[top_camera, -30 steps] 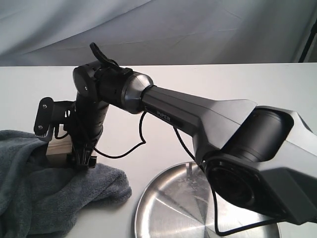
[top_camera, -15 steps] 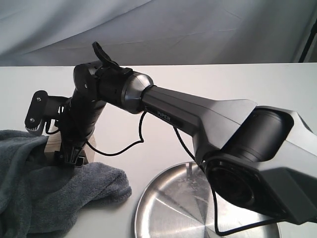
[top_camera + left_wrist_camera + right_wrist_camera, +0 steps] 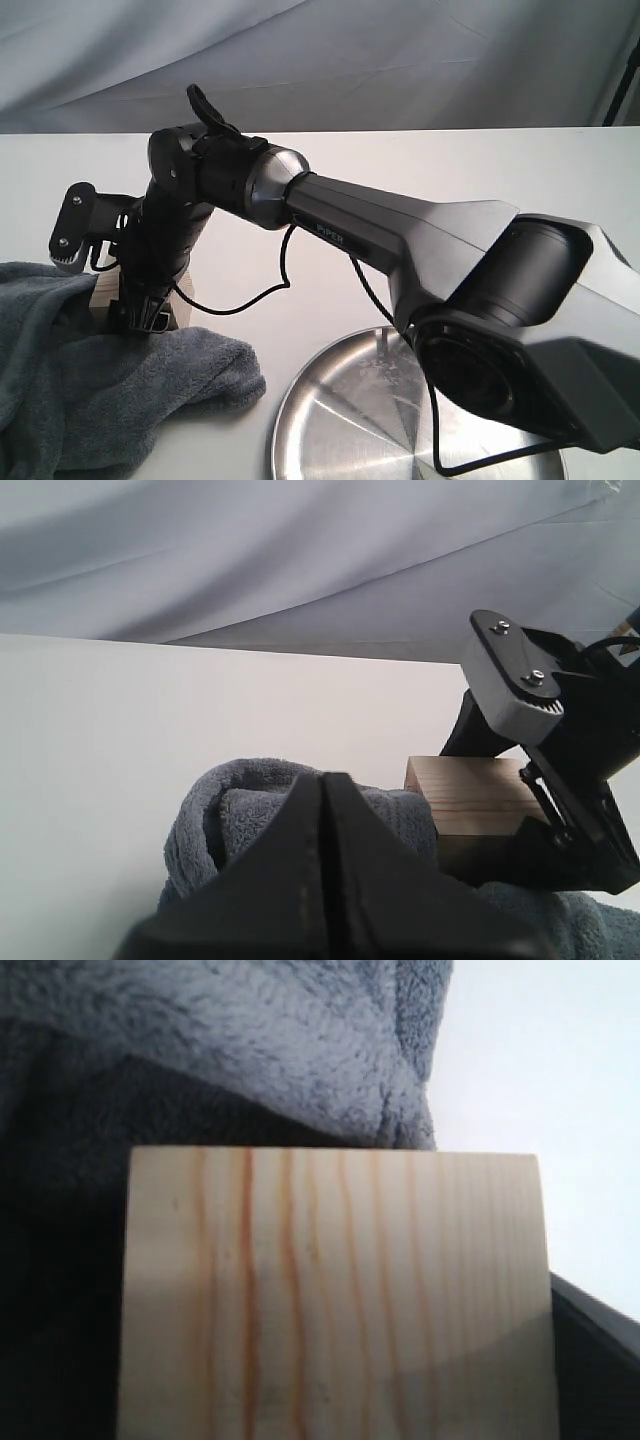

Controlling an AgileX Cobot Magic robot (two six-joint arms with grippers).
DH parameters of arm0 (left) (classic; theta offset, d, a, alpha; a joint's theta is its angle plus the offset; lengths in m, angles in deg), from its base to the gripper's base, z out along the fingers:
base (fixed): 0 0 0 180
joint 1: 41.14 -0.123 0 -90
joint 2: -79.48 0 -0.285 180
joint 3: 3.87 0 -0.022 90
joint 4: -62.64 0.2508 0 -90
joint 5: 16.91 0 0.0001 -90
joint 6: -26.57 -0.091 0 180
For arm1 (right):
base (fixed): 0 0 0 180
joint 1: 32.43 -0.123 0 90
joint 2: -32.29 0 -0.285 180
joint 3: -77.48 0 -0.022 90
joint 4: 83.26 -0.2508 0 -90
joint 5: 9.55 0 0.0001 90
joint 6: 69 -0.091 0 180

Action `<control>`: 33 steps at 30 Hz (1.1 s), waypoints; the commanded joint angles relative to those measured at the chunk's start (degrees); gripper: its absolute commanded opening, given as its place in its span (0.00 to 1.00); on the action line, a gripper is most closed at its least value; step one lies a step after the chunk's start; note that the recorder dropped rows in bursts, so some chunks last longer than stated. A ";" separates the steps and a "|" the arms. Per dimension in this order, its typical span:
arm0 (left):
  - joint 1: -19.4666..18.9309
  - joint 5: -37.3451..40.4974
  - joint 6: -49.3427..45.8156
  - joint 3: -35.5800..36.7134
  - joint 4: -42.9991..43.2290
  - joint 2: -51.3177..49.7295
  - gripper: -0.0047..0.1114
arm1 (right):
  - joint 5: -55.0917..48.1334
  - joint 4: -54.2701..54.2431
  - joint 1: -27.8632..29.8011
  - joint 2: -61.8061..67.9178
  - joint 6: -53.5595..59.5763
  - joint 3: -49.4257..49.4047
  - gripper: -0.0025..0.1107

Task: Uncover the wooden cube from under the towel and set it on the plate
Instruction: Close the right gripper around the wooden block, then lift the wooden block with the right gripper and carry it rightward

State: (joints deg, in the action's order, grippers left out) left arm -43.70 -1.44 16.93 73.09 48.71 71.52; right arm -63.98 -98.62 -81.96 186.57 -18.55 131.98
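The wooden cube [image 3: 103,293] stands at the edge of the bunched grey-blue towel [image 3: 90,400], uncovered on its near side. My right gripper [image 3: 100,290] reaches across from the right and is open, straddling the cube: one finger [image 3: 512,685] stands behind it and the other low in front. Up close the cube [image 3: 335,1290] shows its grain, with the towel [image 3: 250,1040] behind it. My left gripper [image 3: 322,780] is shut with nothing visible in it, held well above the table. The steel plate [image 3: 350,420] lies at the front.
The right arm [image 3: 420,235] spans the white table [image 3: 420,160] from the lower right to the cube, passing above the plate's far rim. A black cable [image 3: 285,270] hangs under it. A grey cloth backdrop [image 3: 320,60] closes the far side.
My right gripper slid left along the cube during the first half second, and its fingers have started to close; since then it has barely moved. Cube, towel and plate stayed put.
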 commanded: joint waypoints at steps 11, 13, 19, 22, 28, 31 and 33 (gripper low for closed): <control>0.45 -0.44 0.59 0.26 -0.26 0.17 0.04 | 3.25 2.31 0.35 -1.87 -7.72 0.35 0.17; 0.45 -0.44 0.59 0.26 -0.26 0.17 0.04 | 2.35 4.09 0.35 -3.19 -8.95 0.35 0.16; 0.45 -0.44 0.59 0.26 -0.26 0.17 0.04 | -1.04 7.48 0.58 -7.54 -10.23 0.35 0.16; 0.45 -0.44 0.59 0.26 -0.26 0.17 0.04 | -2.87 7.27 1.97 -9.53 -12.35 0.35 0.16; 0.45 -0.44 0.59 0.26 -0.26 0.17 0.04 | -8.12 5.28 5.10 -12.48 -13.43 0.35 0.16; 0.45 -0.44 0.59 0.26 -0.26 0.17 0.04 | -10.82 2.81 6.57 -13.58 -13.43 0.35 0.16; 0.45 -0.44 0.59 0.26 -0.26 0.17 0.04 | -12.29 2.26 7.31 -14.30 -13.43 0.35 0.16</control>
State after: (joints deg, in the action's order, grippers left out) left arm -43.70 -1.44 16.93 73.09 48.71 71.52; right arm -74.87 -94.34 -75.73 174.62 -31.75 131.98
